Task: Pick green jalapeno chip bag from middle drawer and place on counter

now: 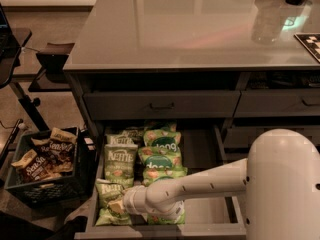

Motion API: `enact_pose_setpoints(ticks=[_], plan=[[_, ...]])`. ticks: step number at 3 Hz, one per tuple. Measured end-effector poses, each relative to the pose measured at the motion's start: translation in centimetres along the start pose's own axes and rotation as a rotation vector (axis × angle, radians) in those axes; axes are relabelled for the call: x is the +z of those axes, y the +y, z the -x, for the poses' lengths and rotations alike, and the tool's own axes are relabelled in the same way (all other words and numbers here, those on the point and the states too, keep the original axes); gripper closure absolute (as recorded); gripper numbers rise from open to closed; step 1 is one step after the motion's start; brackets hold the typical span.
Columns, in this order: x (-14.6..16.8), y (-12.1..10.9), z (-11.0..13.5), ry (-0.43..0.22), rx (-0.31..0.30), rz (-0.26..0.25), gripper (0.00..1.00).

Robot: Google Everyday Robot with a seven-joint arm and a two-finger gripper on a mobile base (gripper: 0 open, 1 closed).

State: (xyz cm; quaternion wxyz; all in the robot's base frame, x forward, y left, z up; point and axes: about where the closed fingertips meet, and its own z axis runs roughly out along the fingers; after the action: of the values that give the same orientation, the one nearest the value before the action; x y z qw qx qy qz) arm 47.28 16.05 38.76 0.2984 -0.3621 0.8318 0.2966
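The middle drawer [207, 211] is pulled open below the counter [200, 29]. Along its left side lie three pale green Kettle jalapeno chip bags in a row: a front one [106, 215], a middle one [120, 161] and a back one [119, 140]. Brighter green "dang" bags [162, 145] lie in a column beside them. My white arm reaches in from the lower right. The gripper [117, 204] is low over the front Kettle bag and hides part of it.
A dark crate [47, 186] with brown snack bags [45, 159] stands on the floor left of the drawer. A closed upper drawer front [160, 104] with a small handle sits above the open drawer. More drawer fronts are at the right [280, 101]. A chair base is at the far left.
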Motion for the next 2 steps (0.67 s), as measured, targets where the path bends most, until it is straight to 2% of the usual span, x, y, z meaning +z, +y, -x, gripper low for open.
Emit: enact_pose_setpoints(ticks=[1, 2], plan=[[-0.4, 0.1, 0.3, -0.001, -0.001, 0.000, 1.00], [-3.6, -0.8, 3.8, -0.069, -0.059, 0.017, 1.00]])
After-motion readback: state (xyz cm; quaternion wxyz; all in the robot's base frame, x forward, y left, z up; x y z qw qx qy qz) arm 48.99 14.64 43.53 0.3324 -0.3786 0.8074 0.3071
